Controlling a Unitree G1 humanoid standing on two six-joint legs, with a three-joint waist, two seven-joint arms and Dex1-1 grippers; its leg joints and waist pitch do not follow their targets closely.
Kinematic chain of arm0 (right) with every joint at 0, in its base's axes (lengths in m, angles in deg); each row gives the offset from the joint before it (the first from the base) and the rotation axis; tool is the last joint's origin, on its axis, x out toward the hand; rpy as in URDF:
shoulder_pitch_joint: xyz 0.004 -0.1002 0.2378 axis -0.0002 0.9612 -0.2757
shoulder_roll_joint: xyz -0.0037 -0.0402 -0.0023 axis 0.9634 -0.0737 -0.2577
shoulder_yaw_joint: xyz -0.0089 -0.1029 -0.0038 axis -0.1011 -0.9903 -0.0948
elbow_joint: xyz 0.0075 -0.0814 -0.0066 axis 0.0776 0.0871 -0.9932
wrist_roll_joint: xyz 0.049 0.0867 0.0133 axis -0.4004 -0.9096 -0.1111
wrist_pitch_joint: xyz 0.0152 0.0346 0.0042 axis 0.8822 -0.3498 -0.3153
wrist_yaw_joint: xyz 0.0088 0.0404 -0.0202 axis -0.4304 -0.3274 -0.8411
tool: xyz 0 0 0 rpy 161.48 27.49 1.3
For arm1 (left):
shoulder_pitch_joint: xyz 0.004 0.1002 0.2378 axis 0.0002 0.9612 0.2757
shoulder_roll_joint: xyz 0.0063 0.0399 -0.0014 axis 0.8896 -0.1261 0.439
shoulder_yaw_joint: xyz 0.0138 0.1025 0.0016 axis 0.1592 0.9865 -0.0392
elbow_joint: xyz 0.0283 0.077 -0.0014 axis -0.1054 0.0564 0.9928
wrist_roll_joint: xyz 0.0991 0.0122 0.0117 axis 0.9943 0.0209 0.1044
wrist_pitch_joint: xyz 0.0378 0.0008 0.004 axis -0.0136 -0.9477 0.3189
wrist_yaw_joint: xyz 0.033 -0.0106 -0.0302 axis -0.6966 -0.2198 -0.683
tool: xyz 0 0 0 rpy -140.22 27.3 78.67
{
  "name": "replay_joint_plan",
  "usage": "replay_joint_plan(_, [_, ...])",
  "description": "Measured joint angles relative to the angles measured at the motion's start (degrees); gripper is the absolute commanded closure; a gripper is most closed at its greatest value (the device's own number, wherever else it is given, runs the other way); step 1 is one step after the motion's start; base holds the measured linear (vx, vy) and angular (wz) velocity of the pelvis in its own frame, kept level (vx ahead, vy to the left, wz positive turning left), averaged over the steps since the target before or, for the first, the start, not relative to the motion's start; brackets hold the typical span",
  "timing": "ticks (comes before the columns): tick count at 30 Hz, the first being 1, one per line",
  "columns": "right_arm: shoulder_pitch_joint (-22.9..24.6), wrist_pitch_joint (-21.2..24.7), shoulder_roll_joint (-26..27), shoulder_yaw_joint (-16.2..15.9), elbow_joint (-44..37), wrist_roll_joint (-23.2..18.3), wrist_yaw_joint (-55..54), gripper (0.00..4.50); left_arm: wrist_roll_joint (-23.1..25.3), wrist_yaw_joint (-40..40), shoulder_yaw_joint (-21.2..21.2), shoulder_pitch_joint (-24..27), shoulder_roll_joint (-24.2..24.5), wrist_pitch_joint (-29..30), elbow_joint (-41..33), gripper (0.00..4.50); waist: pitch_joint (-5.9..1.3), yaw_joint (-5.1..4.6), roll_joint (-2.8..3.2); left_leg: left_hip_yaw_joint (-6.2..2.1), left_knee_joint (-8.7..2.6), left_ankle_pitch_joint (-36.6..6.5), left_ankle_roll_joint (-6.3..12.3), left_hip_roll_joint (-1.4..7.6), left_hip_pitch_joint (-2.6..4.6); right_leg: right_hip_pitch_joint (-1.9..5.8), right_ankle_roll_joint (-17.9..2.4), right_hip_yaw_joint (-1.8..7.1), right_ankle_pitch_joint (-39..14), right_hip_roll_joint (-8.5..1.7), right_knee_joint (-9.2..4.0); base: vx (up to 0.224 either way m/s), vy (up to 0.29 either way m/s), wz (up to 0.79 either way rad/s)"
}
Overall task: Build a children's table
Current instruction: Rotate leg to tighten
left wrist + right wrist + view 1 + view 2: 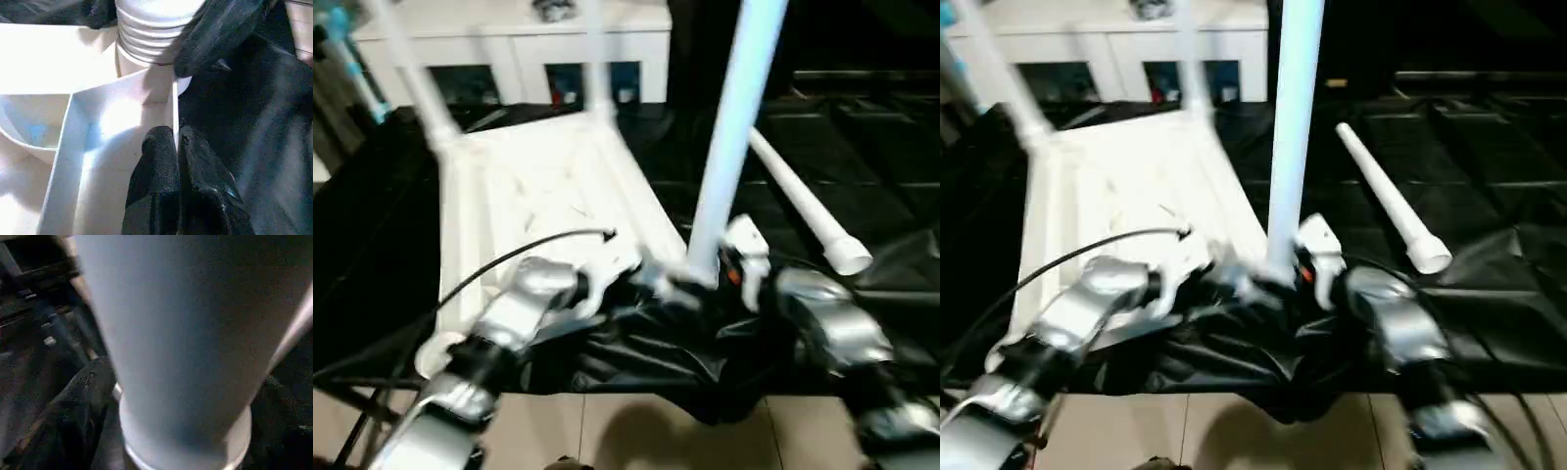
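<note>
The white tabletop point(538, 186) lies upside down on black cloth, ribs up. Two white legs point(411, 78) point(594, 59) stand in its far corners. A third leg point(734, 127) stands upright in the near right corner socket. My right gripper point(729, 269) is open around that leg's base, and one black finger point(73, 421) sits close beside the tube point(186, 333). My left gripper point(176, 134) is shut on a thin rib of the tabletop point(122, 117), just short of the leg's ridged base point(146, 34). Another leg point(803, 211) lies loose on the cloth to the right.
Black cloth point(862, 147) covers the work surface and bunches up at its near edge point(656, 362). A white cabinet with glass doors point(509, 44) stands behind. A black cable point(499, 259) arcs over the tabletop to my left wrist. Tiled floor point(636, 431) lies below the near edge.
</note>
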Motion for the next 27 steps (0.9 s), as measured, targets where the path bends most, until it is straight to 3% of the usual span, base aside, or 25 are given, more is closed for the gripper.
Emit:
replay_joint_plan(2, [1.00, 0.15, -0.83, -0.45, -1.56, -0.17, 2.01, 0.69, -0.04, -2.16, 0.35, 0.00, 0.66, -0.46, -0.01, 4.50, 0.00, 0.34, 0.00, 0.03, 0.02, 0.01, -0.01, 0.00, 0.04, 0.02, 0.00, 0.05, 0.01, 0.00, 0.03, 0.000, 0.000, 0.00])
replay_joint_plan(13, [3.35, 2.38, -3.20, -2.11, -6.62, -0.60, 5.59, 1.65, -0.44, -6.92, 1.41, -0.12, 2.49, -2.27, -0.01, 4.50, 0.00, 0.59, 0.00, 0.12, 0.04, 0.01, -0.01, 0.00, 0.11, 0.02, 0.02, 0.14, 0.03, -0.01, 0.07, 0.000, 0.000, 0.00])
replay_joint_plan(21, [3.77, 3.00, -1.69, -1.65, -6.87, -0.38, 2.86, 1.74, -0.40, -5.86, 0.89, -0.15, 1.95, -1.83, 0.67, 4.50, -0.01, 0.48, 0.00, 0.13, 0.05, 0.03, -0.02, 0.00, 0.17, 0.03, 0.02, 0.16, 0.04, -0.01, 0.15, 0.000, 0.000, 0.00])
replay_joint_plan(22, [3.69, 3.12, -0.86, -1.18, -6.34, 0.02, 1.02, 1.74, -0.39, -4.69, 0.25, -0.23, 1.44, -1.44, 1.30, 4.50, -0.01, 0.36, -0.02, 0.14, 0.08, 0.04, -0.03, 0.00, 0.20, 0.03, 0.02, 0.18, 0.04, 0.00, 0.21, 0.000, 0.000, 0.00])
replay_joint_plan(27, [-1.98, 2.10, 8.95, 4.22, 4.51, 2.85, -19.98, 1.75, 1.63, 9.81, -3.18, -4.04, -5.33, 2.60, 7.49, 4.50, 0.00, -2.73, -0.09, 0.15, 0.11, 0.17, -0.44, -0.01, 0.31, 0.01, -0.09, 0.29, 0.45, 0.00, 0.23, 0.000, 0.000, 0.00])
